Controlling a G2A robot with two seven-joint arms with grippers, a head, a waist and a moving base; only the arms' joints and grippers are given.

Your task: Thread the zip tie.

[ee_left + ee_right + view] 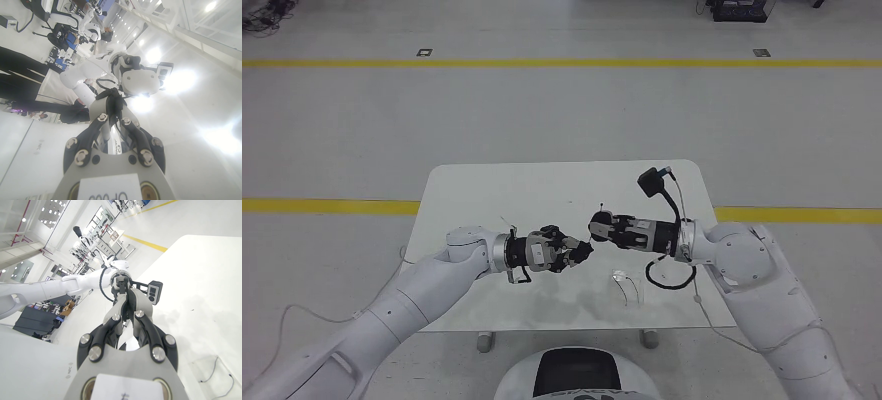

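Both grippers meet tip to tip above the middle of the white table (482, 200). My left gripper (582, 250) (113, 102) is shut on a thin black strip, the zip tie (103, 95), which sticks out sideways from its pads. My right gripper (595, 226) (128, 303) faces it with its black pads pressed together, shut. Whether anything lies between those pads is hidden. In the top view a small dark tip (601, 211) stands just above the right gripper. The left wrist view also has the right gripper's housing (140, 79) close behind the strip.
Two thin, dark curved strips lie on a clear sheet or bag on the table near the front right. A black cable (674, 275) loops under the right wrist. The table's back half and left side are bare.
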